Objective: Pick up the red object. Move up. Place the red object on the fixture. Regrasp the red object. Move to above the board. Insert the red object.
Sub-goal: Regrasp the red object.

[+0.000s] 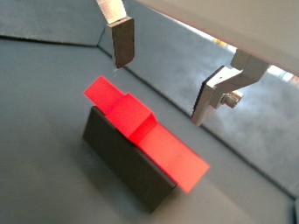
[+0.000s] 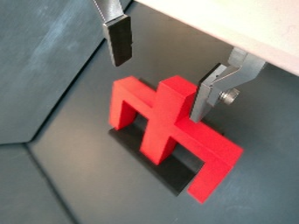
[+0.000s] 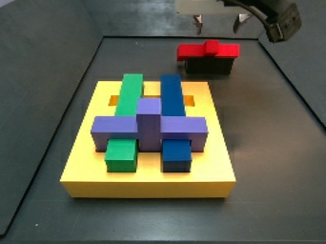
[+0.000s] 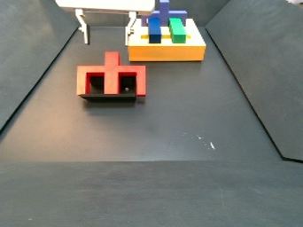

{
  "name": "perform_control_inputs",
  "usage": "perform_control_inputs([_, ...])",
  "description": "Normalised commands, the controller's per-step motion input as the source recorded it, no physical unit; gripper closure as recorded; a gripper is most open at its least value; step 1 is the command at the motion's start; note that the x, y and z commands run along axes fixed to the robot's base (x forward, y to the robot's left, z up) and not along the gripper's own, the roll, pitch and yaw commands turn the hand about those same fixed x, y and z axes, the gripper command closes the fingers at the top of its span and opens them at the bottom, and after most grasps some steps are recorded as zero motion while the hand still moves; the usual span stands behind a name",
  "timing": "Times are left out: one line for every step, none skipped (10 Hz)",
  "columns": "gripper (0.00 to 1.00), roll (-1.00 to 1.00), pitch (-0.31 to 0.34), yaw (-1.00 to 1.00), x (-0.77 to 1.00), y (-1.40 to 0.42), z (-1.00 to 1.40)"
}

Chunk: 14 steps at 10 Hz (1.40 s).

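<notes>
Two silver fingers (image 2: 117, 35) of the pincer (image 2: 163, 70) hang spread wide apart above the red object (image 2: 163, 122), gripping nothing. In both wrist views the fingers flank open air, one a flat plate with a dark pad, the other showing its bracket and a screw, and neither touches the piece below.

The red object (image 4: 112, 78) rests on the fixture (image 4: 110, 96), a small dark holder standing on the dark floor. In a side view its crossbar, two end legs and central stem lie face-up, the stem pointing toward the board (image 4: 166, 49). In a wrist view the red object (image 1: 146, 133) sits along the top of the fixture (image 1: 122, 162), overhanging its edges; in another wrist view the dark fixture (image 2: 170, 171) shows through the gaps between the legs and stem.

The board (image 3: 147, 167), a thick yellow slab, lies well apart from the fixture (image 3: 204, 67). It carries a green block (image 3: 128, 110), a blue block (image 3: 173, 110) and a purple block (image 3: 147, 129) set crosswise over them, with orange slots visible near the far edge. In this side view the red object (image 3: 208, 49) sits atop the fixture beyond the board, and the pincer (image 3: 214, 17) hovers just above it at the frame's top edge.
</notes>
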Motion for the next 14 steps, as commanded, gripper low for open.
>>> perform_control_inputs([0.0, 1.0, 0.129, 0.35, 0.17, 0.0, -0.12])
perform_control_inputs([0.0, 0.86, 0.023, 0.37, 0.13, 0.0, -0.2])
perform_control_inputs([0.0, 0.72, 0.003, 0.37, 0.16, 0.0, -0.25])
perform_control_inputs([0.0, 0.77, 0.0, 0.35, 0.0, -0.04, -0.35])
perform_control_inputs([0.0, 0.73, -0.023, 0.37, -0.04, -0.05, -0.41])
perform_control_inputs([0.0, 0.55, 0.0, 0.42, 0.0, 0.0, -0.38])
perform_control_inputs([0.0, 0.56, -0.017, 0.32, -0.12, -0.1, -0.32])
perform_control_inputs([0.0, 0.54, 0.0, 0.13, 0.0, -0.13, -0.05])
perform_control_inputs([0.0, 0.51, 0.043, 0.0, 0.22, -0.2, 0.0])
perform_control_inputs([0.0, 0.44, 0.0, 0.01, 0.05, -0.2, -0.09])
perform_control_inputs([0.0, 0.41, 0.0, 0.02, 0.05, -0.15, -0.06])
perform_control_inputs([0.0, 0.0, 0.0, 0.0, 0.0, 0.03, 0.0])
perform_control_inputs([0.0, -0.15, -0.051, -0.01, 0.05, 0.04, -0.18])
perform_control_inputs([0.0, -0.44, -0.143, 0.0, 0.0, 0.12, -0.29])
